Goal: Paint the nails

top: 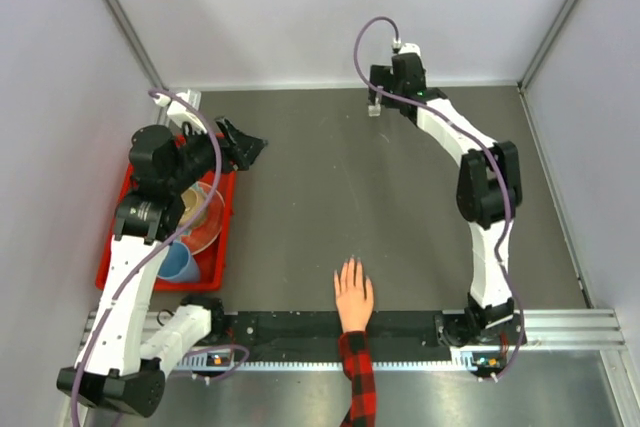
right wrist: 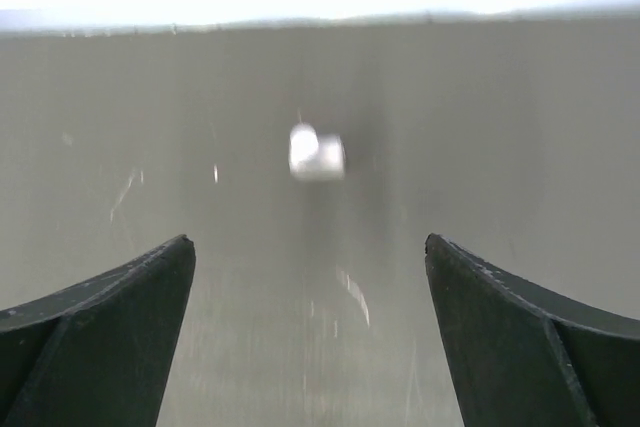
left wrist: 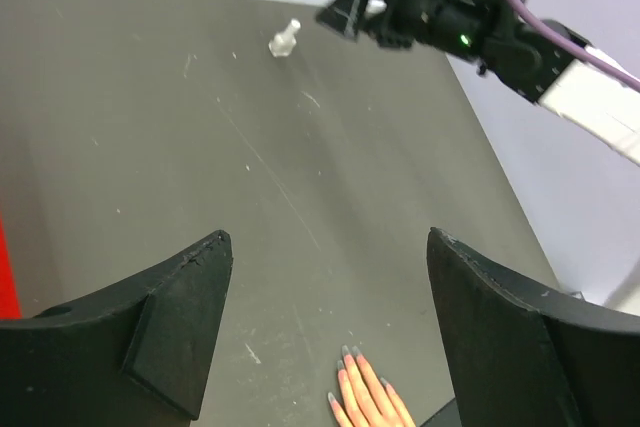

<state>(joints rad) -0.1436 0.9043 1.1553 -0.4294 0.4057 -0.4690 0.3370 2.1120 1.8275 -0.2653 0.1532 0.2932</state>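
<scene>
Right gripper [right wrist: 308, 241] is hovering wide open, empty, before the small clear bottle [right wrist: 317, 152]; left gripper [left wrist: 328, 237] is gaping empty too. The nails [top: 350, 265] are resting on the hand [top: 353, 297] at the table's [top: 300, 207] near edge; an off-centre grab is likely risking toppling the bottle.

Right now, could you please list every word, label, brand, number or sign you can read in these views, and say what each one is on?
No text can be read in any view.
Small clear bottle: no legible label; it is blurred in the right wrist view.
Coloured connectors at the left arm's base: any markings are too small to read.
Red tray and hand: no lettering visible.
</scene>
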